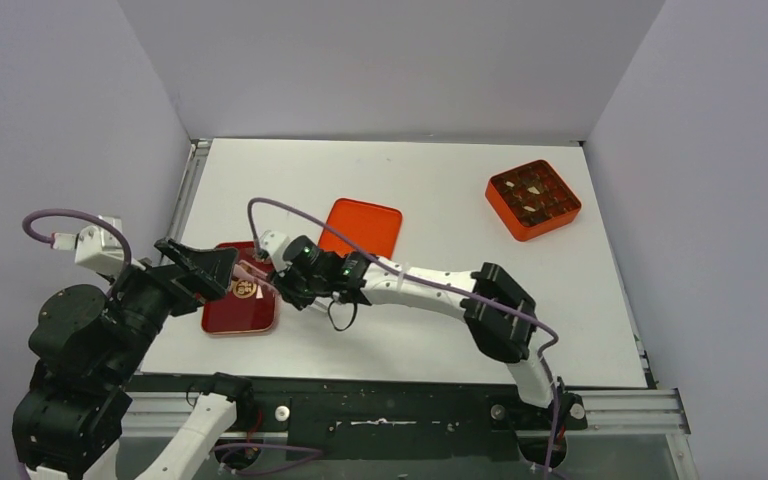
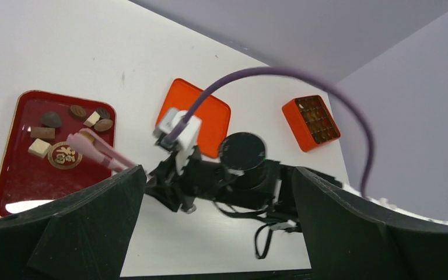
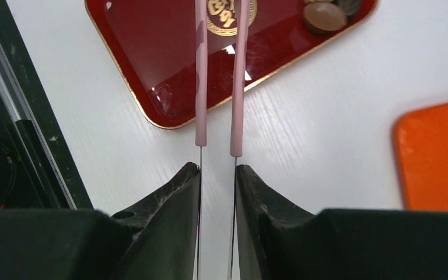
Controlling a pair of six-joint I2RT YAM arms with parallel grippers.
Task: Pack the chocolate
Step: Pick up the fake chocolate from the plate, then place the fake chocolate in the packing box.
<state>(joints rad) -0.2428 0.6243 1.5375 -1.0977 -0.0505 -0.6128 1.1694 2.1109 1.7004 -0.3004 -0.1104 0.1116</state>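
Over the bench (image 1: pixel 590 320), seen from above, the right hand (image 1: pixel 282 272) reaches left and clamps the pink tongs (image 1: pixel 256 272), whose tips lie over the red tray (image 1: pixel 250 318). The left hand (image 1: pixel 210 272) hovers at the tray's left side, fingers spread wide and holding nothing. An orange lid (image 1: pixel 362 228) lies flat to the right of the tray, a little further back. An orange box (image 1: pixel 533 198) with a grid of cells stands well apart at the far right.

From the left wrist, the chocolate (image 2: pixel 51 119) shows as loose brown and pale chunks at the tray's far end. The tong tips sit beside a gold emblem (image 2: pixel 64 156).

From the right wrist, both fingers (image 3: pixel 175 204) press the tongs' thin metal arms. The pink tips stand slightly apart and run out of view, so whether they grip a chunk cannot be told.
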